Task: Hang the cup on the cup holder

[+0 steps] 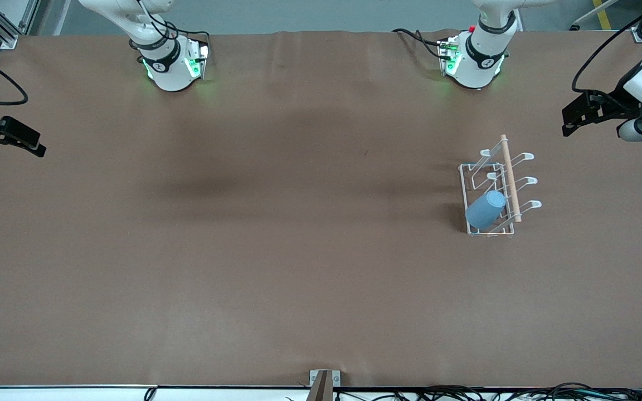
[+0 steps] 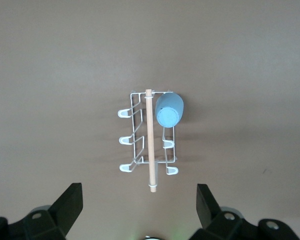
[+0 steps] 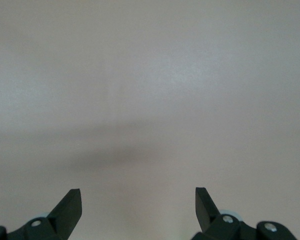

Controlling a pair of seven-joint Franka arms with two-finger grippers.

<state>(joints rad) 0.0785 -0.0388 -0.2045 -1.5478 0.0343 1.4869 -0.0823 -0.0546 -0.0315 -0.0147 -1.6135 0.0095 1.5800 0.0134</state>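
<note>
The light-blue cup (image 1: 485,209) sits tilted over a prong of the white wire cup holder (image 1: 462,189), on the prong nearest the front camera, toward the right arm's end of the rack. The wooden dowel (image 1: 509,178) runs along the holder's top. In the left wrist view the cup (image 2: 169,110) and the holder (image 2: 150,145) show from above. My left gripper (image 1: 569,120) is open and empty, up in the air at the left arm's end of the table, apart from the holder; its own view shows it too (image 2: 139,200). My right gripper (image 1: 34,146) is open and empty at the right arm's end (image 3: 138,200).
The brown table covering (image 1: 276,250) is flat with faint creases. The two arm bases (image 1: 173,67) (image 1: 474,61) stand at the edge farthest from the front camera. A small bracket (image 1: 324,381) sits at the nearest edge, with cables along it.
</note>
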